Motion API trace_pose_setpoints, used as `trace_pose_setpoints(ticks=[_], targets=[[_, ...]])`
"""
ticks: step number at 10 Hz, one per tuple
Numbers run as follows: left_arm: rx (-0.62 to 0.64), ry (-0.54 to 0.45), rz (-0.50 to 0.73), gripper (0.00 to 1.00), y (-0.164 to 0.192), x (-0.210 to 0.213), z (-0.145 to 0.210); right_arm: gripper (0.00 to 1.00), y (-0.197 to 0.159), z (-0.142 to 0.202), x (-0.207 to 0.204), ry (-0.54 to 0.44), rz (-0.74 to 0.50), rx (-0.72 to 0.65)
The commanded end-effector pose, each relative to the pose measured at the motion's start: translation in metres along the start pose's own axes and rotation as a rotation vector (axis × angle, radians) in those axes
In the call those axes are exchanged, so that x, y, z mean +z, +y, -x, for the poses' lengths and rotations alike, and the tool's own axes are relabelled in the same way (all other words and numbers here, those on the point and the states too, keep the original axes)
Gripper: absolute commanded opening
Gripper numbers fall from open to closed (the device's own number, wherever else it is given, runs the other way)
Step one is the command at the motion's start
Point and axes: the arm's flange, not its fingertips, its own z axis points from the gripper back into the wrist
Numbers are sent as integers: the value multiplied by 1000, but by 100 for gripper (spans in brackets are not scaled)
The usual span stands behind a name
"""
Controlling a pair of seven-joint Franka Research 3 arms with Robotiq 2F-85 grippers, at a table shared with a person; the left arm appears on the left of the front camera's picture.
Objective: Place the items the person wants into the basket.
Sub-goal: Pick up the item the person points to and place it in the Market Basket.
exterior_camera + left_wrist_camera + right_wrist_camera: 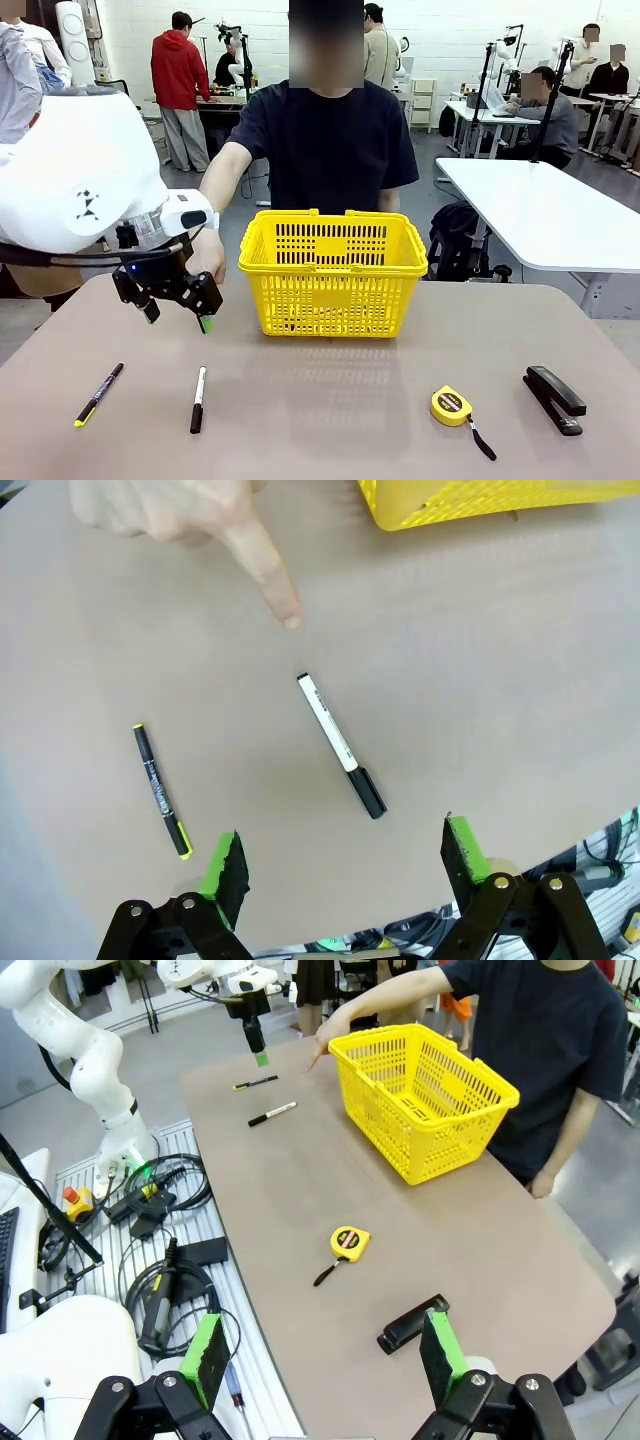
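Bright yellow lattice basket (333, 290); black-capped white marker (198, 399); yellow tape measure (452, 405) with black strap; black stapler (555, 398); grey-brown table (330, 430); person (330, 140) in navy.

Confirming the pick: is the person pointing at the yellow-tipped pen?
No, the person's finger aims at the white-barrelled marker; the yellow-tipped pen lies apart to the side.

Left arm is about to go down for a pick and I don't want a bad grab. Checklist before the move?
1. Target chosen: person's finger points at the marker - ok.
2. Grip ready: left gripper open, empty - ok.
3. Neighbours: marker lies apart from the pen - ok.
4. Hand clearance: the fingertip is close to the marker's end - not ok.
5. Drop spot: basket upright, top open - ok.
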Motion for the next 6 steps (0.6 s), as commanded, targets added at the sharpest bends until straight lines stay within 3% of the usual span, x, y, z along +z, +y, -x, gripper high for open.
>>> trace_pose_setpoints(ticks=[1,4,6], targets=[[122,-20,-18,100,-2,-36,12,100,-1,-2,-1,-32,-10,13],[251,-60,-75,100,-11,-62,20,100,-1,-2,-1,-32,-10,13],[314,-1,-110,100,-11,-86,10,100,-1,-2,-1,-32,-10,13]])
